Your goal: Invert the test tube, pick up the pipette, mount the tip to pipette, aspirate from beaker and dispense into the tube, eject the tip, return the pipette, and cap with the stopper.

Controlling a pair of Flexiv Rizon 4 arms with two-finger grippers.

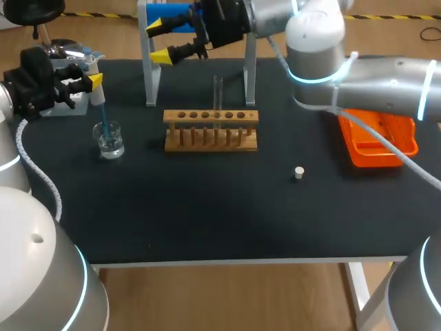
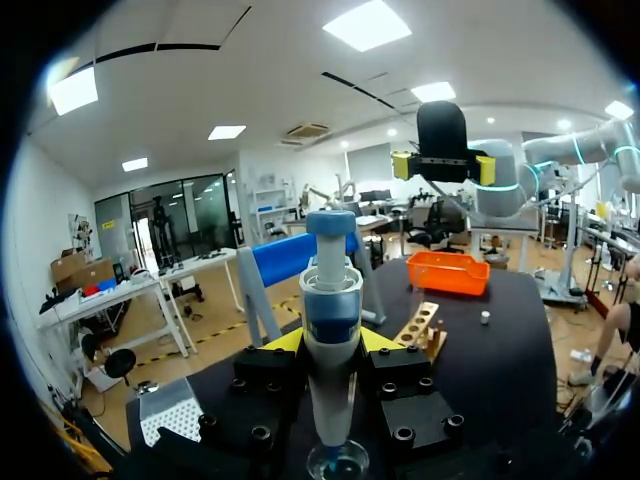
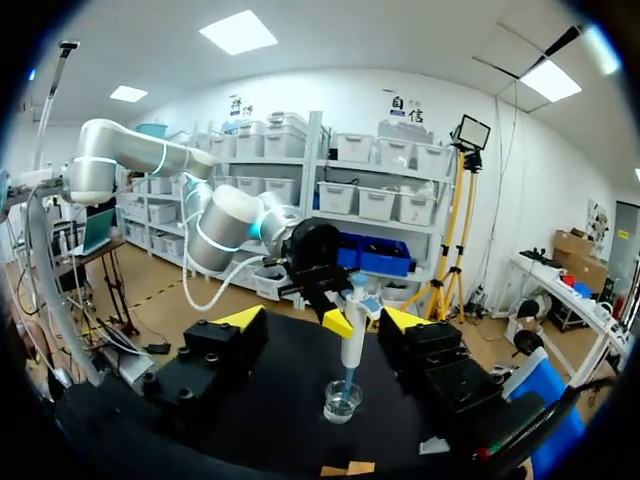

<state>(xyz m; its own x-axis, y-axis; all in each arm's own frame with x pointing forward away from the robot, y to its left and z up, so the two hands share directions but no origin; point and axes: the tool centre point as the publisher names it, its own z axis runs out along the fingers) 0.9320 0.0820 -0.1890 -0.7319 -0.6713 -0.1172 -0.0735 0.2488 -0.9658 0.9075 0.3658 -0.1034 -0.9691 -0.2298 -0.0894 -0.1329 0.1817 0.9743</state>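
1. Black table (image 1: pixel 207 221): a bare strip of its top runs along the front edge. Your things stand in the rear half.
2. Left gripper (image 1: pixel 93 80): near the table's left rear corner, closed around the white-and-blue pipette (image 1: pixel 91 66), a yellow fingertip on each side of the barrel. The pipette hangs upright. In the left wrist view its body (image 2: pixel 330 300) fills the space between the fingers.
3. Blue translucent tip (image 1: pixel 103 116): mounted on the pipette, with its end down inside the small clear glass beaker (image 1: pixel 110 143). The beaker stands near the left edge, well apart from the rack. There is liquid in its bottom.
4. Light wooden test tube rack (image 1: pixel 210 131): mid-table, with a row of round holes along the top. One clear glass test tube (image 1: pixel 218 93) stands upright in it, right of centre.
5. Small white stopper (image 1: pixel 298 172): lies alone on the table, forward and right of the rack and apart from the tray.
6. Orange plastic tray (image 1: pixel 375 157): at the right edge, partly under your right arm.
7. Right gripper (image 1: pixel 160 43): above the rear edge, beside the grey-and-blue stand (image 1: pixel 150 76). Its fingers are spread and it holds nothing. Its wrist view faces the beaker (image 3: pixel 342 402).
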